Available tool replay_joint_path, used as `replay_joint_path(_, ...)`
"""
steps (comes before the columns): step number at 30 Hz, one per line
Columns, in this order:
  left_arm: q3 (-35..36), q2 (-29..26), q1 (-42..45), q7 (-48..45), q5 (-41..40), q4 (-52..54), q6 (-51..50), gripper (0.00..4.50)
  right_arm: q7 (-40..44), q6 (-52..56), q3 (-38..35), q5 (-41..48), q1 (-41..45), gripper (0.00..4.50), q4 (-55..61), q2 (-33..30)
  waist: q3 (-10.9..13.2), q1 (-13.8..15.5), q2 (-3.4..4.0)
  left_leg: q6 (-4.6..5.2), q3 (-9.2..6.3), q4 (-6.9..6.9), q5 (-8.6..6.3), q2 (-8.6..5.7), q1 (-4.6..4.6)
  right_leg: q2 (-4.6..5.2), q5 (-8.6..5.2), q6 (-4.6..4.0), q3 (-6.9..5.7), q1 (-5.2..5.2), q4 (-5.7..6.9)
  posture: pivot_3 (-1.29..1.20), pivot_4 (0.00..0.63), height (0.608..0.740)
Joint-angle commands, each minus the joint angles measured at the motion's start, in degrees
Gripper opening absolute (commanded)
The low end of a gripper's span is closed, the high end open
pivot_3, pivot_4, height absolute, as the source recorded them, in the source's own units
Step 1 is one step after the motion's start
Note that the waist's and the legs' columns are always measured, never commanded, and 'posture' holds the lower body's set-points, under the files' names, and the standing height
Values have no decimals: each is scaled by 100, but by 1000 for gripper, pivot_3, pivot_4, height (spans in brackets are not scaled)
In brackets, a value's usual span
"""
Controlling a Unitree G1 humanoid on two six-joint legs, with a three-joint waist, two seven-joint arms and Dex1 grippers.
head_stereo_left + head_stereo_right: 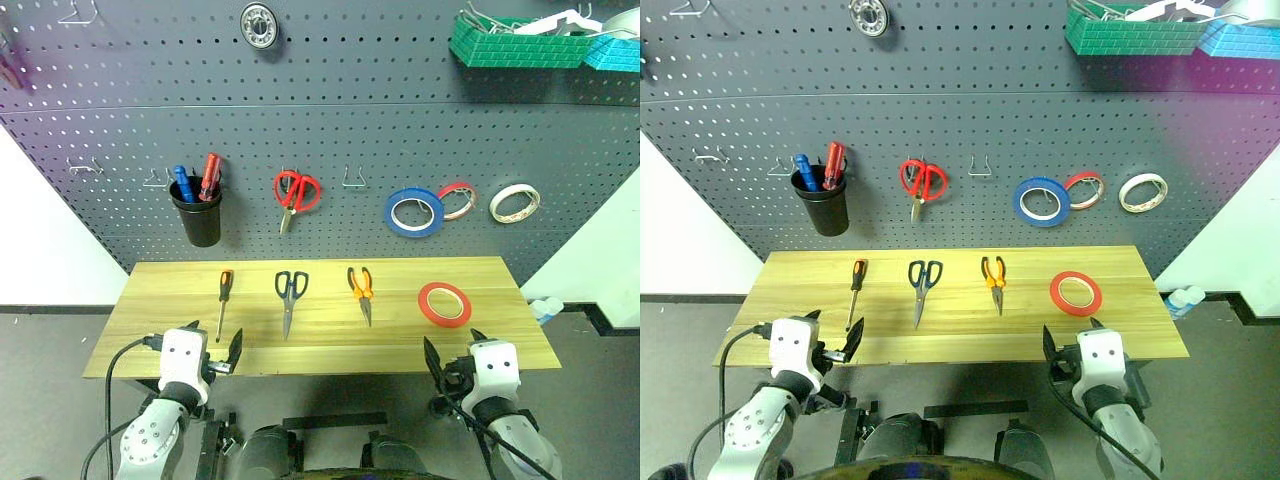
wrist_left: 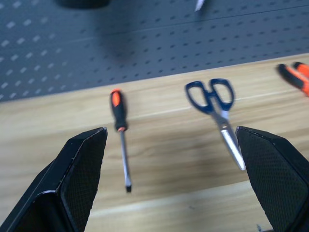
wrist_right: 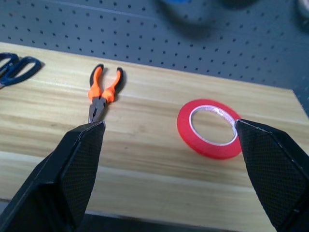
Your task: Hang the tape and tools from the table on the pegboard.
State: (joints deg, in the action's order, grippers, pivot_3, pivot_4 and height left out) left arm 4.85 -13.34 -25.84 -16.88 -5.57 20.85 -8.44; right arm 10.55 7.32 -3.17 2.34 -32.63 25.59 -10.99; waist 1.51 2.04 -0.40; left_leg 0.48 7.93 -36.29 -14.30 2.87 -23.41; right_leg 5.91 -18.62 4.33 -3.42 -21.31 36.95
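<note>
Both sets of jaws are wide apart and hold nothing. The left gripper point(image 1: 232, 352) sits at the lower left, the right gripper point(image 1: 452, 357) at the lower right, both at the near edge of the wooden surface point(image 1: 320, 340). In a row across the middle lie the screwdriver point(image 1: 224, 300), black scissors point(image 1: 290, 298), pliers point(image 1: 361, 291) and red tape point(image 1: 445, 303). The pegboard point(image 1: 330, 130) fills the top.
</note>
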Motion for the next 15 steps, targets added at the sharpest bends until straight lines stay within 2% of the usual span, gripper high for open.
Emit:
replay_joint_path(1,-17,-360,260,-656,-455,48,-220,4465,-42,49,-138,-23,-25,4500,569,-56,4,-1,6,0,0,0,0,0,0,0,0,0,0,0,0,59,9,740)
replay_joint_path(6,108,-993,382,-1723,-1182,44,-522,4465,-11,241,-121,-73,-104,4500,1059,-123,10,-35,4,0,0,3,0,0,-1,1,-1,-1,1,-1,-4,55,18,740)
replay_joint_path(8,289,-1314,336,-2260,-1756,90,-870,4465,17,320,-163,-48,-107,4500,1225,-159,12,-70,7,-1,0,8,0,0,0,0,-3,-6,1,-3,-3,54,23,740)
replay_joint_path(11,513,-1674,211,-2791,-2127,102,-887,4465,180,213,-507,108,1809,4500,-1001,-555,34,-303,-9,-1,2,9,1,2,8,-1,-2,-10,2,2,-6,54,23,740)
replay_joint_path(15,796,-2029,-15,-3333,-2570,180,-972,4465,407,-110,-459,124,2413,4500,-1796,-667,49,-277,-17,0,4,-10,1,-1,16,7,18,-30,-7,6,-9,61,23,740)
